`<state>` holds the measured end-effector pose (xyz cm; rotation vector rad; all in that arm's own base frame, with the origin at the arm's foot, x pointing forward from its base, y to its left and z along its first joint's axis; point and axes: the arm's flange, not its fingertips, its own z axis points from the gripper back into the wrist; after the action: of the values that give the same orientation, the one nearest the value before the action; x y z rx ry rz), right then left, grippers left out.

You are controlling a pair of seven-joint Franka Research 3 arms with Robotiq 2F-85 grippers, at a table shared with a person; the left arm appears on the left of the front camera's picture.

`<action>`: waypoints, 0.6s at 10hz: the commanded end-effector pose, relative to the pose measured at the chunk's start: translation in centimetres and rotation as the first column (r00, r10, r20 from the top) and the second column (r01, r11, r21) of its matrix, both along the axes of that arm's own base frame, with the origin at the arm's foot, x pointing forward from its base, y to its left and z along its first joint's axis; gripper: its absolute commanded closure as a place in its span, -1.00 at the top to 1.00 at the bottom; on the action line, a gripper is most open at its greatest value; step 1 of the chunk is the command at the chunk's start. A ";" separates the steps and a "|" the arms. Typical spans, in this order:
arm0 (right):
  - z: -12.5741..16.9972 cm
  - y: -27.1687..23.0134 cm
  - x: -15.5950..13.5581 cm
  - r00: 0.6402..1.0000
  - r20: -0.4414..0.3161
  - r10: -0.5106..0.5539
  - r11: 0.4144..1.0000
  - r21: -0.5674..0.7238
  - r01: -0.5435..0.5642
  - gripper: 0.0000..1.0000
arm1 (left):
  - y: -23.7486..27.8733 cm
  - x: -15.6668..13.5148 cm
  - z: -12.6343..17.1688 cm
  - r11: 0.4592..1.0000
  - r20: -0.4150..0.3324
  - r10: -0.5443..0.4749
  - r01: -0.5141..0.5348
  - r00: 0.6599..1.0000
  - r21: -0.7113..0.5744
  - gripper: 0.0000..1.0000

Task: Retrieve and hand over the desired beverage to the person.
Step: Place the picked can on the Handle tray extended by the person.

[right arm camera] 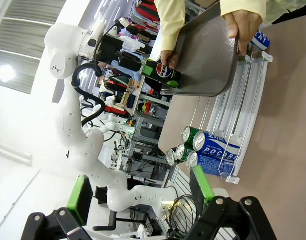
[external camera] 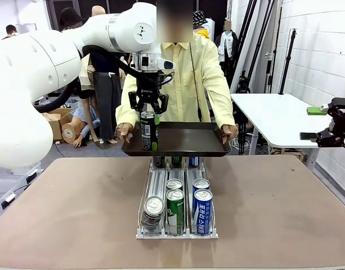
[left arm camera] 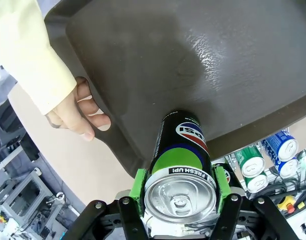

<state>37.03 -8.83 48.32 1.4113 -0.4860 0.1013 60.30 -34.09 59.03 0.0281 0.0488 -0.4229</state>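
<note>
Well, a wide brown surface [external camera: 59, 214] lay across the front view. A big white robot arm [external camera: 43, 62] stretched in from the left, over the middle. On the far side stood the person [external camera: 189, 73] in a loose pale-yellow shirt. The person held a dark flat plastic tray [external camera: 189, 138] up above the surface, one hand [external camera: 124, 133] on its left end and the other hand [external camera: 228, 132] on its right end. Below the tray, a wire can rack [external camera: 157, 180] with three lanes sat in the middle of the surface. At its near end were a silver can [external camera: 153, 207], a green can [external camera: 175, 205] and a blue can [external camera: 202, 205]. More cans sat right behind the green and blue ones, and a few at the far end under the tray.

The left claw [external camera: 149, 115] pointed down and gripped a tall black and green Pepsi can [external camera: 149, 132] by its sides, a green pad on each side. The can stood upright over the left end of the tray, near the person's hand. In the left wrist view its bottom was right at the tray floor by the corner, but I could not tell if it touched.

The right claw [external camera: 312, 122] hung off to the right, well away from the rack. In the right wrist view its fingers [right arm camera: 83, 200] were spread wide with nothing between them.
</note>
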 end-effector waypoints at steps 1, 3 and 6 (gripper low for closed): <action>0.1 0.0 0.0 1.000 -0.004 0.003 1.000 0.012 -0.003 1.00 | 0.0 0.8 1.1 1.000 -0.002 -0.008 0.008 1.000 -0.030 1.00; 0.1 0.0 0.0 1.000 -0.004 0.003 1.000 0.012 -0.003 1.00 | 0.1 0.9 1.1 0.999 0.000 -0.006 0.006 1.000 -0.034 1.00; 0.1 0.0 0.0 1.000 -0.004 0.003 1.000 0.012 -0.003 1.00 | 1.0 0.6 1.9 0.998 0.016 -0.001 0.002 1.000 -0.056 1.00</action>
<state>37.03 -8.83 48.32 1.4113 -0.4860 0.1013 60.50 -33.53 59.77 0.0135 0.0351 -0.4145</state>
